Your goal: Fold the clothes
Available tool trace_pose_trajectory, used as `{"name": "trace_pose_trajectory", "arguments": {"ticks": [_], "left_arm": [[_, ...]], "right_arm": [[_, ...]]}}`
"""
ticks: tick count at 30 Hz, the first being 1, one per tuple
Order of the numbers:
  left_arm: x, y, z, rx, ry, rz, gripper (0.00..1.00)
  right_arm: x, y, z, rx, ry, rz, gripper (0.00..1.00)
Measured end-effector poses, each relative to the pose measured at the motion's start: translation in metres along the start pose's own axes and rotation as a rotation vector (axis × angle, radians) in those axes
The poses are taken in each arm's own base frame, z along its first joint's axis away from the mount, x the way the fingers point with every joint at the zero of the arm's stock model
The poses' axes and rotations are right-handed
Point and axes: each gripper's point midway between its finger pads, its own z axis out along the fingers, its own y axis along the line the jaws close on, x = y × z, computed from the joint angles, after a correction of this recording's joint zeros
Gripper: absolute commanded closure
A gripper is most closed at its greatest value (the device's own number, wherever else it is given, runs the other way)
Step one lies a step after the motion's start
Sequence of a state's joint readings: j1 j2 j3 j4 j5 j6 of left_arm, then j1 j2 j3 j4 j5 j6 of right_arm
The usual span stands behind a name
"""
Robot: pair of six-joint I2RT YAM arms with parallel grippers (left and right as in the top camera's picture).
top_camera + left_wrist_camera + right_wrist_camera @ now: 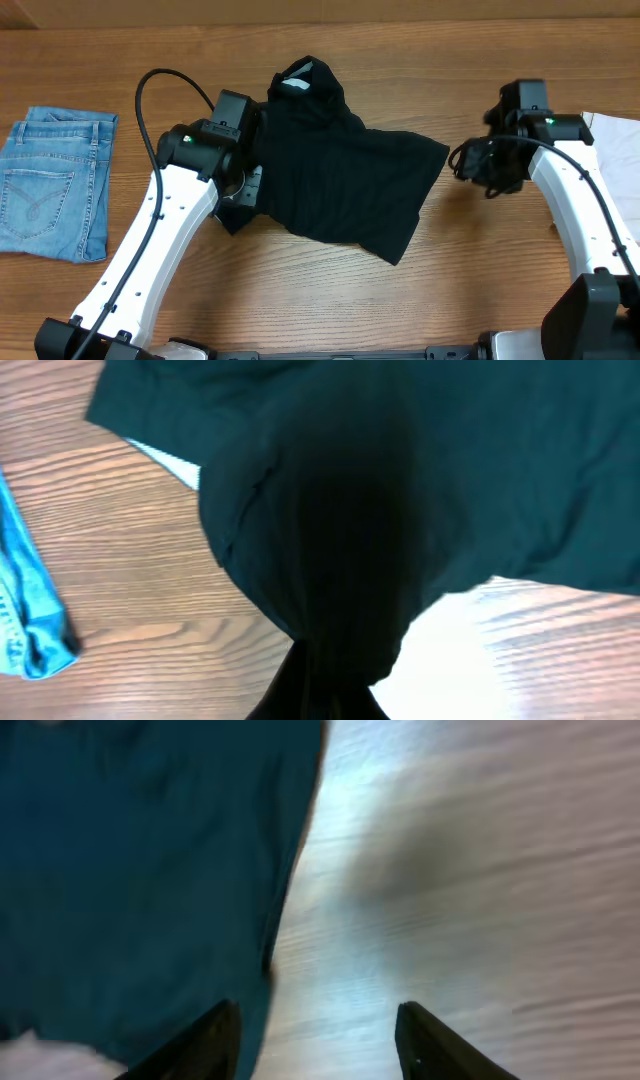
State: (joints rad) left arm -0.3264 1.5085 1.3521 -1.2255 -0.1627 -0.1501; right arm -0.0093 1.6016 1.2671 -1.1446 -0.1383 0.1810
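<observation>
Bunched right up against my left wrist camera is the large plain black soft-fabric garment (400, 510), its folds drawing down to a narrow neck at the bottom edge of that view. My left gripper (245, 190) sits at the garment's left edge, and the fingertips show at the bottom edge of the wrist view, pinching the cloth. The fabric gathers so tightly there that I read the gripper as closed on it.

From overhead the garment (340, 185) lies crumpled in the middle of the brown wood-grain table (300, 300). Its neck opening is at the far side, and a small white label (297, 83) shows inside. One corner reaches out to the right, towards my other arm.

My right gripper (320, 1045) hangs over bare wood just right of that corner. Its two dark fingers (220, 1040) are partly open with nothing between them. The garment's edge (140, 870) runs just beside the left finger; I cannot tell whether they touch.

Folded light-blue denim jeans (55, 185) lie well apart at the table's left end. A piece of white cloth (620, 150) shows at the right edge.
</observation>
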Motion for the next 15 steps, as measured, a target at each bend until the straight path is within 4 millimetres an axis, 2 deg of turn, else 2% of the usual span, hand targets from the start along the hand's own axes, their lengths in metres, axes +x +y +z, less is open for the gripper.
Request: {"name": "trace_pose_trajectory", "arguments": {"ticks": [2,6,8,10,12,13,15], "left_arm": [[0.001,-0.008,-0.001,0.028,0.003,0.012,0.96],[0.003,-0.025,-0.003,0.072,0.005,0.047,0.96],[0.003,-0.027,-0.003,0.076,0.004,0.05,0.96],[0.003,-0.027,-0.003,0.076,0.002,0.05,0.96],[0.003,-0.027,-0.003,0.076,0.002,0.05,0.96],[0.003,-0.027,-0.003,0.076,0.002,0.05,0.96],[0.003,-0.027,-0.003,0.076,0.002,0.05,0.96]], "right_arm": [[0.015,0.008,0.007,-0.028,0.051,-0.015,0.45],[0.06,0.021,0.042,-0.08,0.183,-0.045,0.45],[0.075,0.028,0.053,-0.116,0.216,-0.052,0.45],[0.101,0.033,0.068,-0.138,0.285,-0.04,0.45],[0.118,0.041,0.077,-0.184,0.325,-0.032,0.44],[0.125,0.045,0.079,-0.206,0.344,-0.032,0.38],[0.136,0.055,0.083,-0.238,0.369,-0.043,0.35]]}}
